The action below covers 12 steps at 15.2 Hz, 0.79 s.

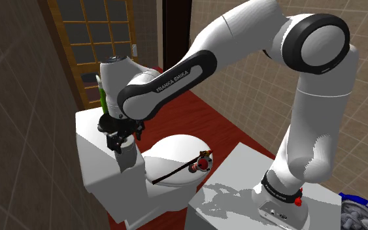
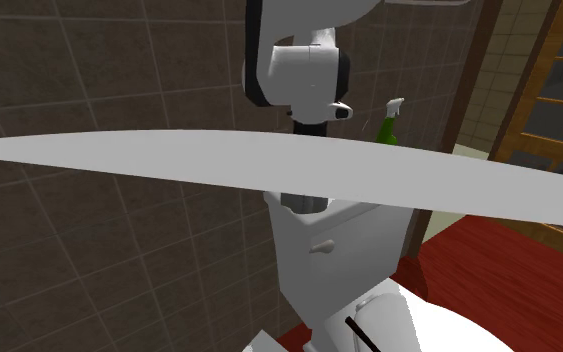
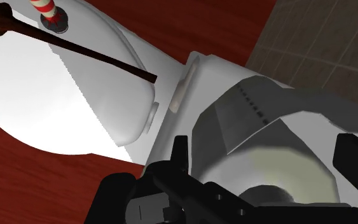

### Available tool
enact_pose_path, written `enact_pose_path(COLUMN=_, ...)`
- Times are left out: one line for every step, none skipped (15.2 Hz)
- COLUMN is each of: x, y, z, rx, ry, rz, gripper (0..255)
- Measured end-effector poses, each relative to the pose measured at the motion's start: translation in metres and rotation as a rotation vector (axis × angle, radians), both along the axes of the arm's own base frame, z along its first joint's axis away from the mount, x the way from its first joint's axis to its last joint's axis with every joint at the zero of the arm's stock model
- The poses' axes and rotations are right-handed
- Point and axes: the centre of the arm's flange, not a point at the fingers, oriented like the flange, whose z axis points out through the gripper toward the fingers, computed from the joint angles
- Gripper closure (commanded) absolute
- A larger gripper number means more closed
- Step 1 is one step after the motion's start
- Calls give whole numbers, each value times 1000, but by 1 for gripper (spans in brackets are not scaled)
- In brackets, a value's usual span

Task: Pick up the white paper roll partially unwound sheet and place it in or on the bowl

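The white paper roll [image 3: 269,168] stands on end on the toilet tank [image 1: 92,153], a loose sheet [image 3: 247,105] hanging down its side. My black gripper [image 3: 266,153] is open and straddles the roll, one finger [image 3: 179,151] on each side, neither pressing on it. In the shoulder view the gripper [image 1: 118,139] hangs just above the roll [image 1: 127,159]. The white toilet bowl [image 1: 176,153] with its lid down lies beside the tank, toward the stand. In the second exterior view the roll's bottom [image 2: 300,203] peeks out under a white band.
A dark stick [image 1: 178,171] with a brown and gold end [image 1: 204,162] lies across the bowl's lid. A green spray bottle [image 1: 101,95] stands at the tank's far end. Tiled walls close in behind. A broad white band [image 2: 219,155] crosses the second exterior view.
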Motion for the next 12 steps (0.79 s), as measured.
enact_pose_path(x=1, y=1, z=-5, rx=0, ry=0, rz=0, gripper=0)
enact_pose_path(x=1, y=1, z=-12, rx=0, ry=0, rz=0, gripper=0)
enact_pose_path(x=1, y=1, z=-16, rx=0, ry=0, rz=0, gripper=0)
enact_pose_path(x=1, y=1, z=-17, rx=0, ry=0, rz=0, gripper=0)
enact_pose_path(x=1, y=1, z=-18, rx=0, ry=0, rz=0, gripper=0)
enact_pose_path(x=1, y=1, z=-18, rx=0, ry=0, rz=0, gripper=0)
enact_pose_path(x=1, y=0, z=-19, rx=0, ry=0, rz=0, gripper=0)
enact_pose_path(x=1, y=0, z=-19, rx=0, ry=0, rz=0, gripper=0)
enact_pose_path(x=1, y=0, z=-19, rx=0, ry=0, rz=0, gripper=0)
enact_pose_path(x=1, y=0, z=-19, rx=0, ry=0, rz=0, gripper=255)
enact_pose_path(x=1, y=2, z=-18, rx=2, ry=-2, rz=2, gripper=255)
enact_pose_path(x=1, y=1, z=-18, rx=2, ry=-2, rz=1, gripper=255)
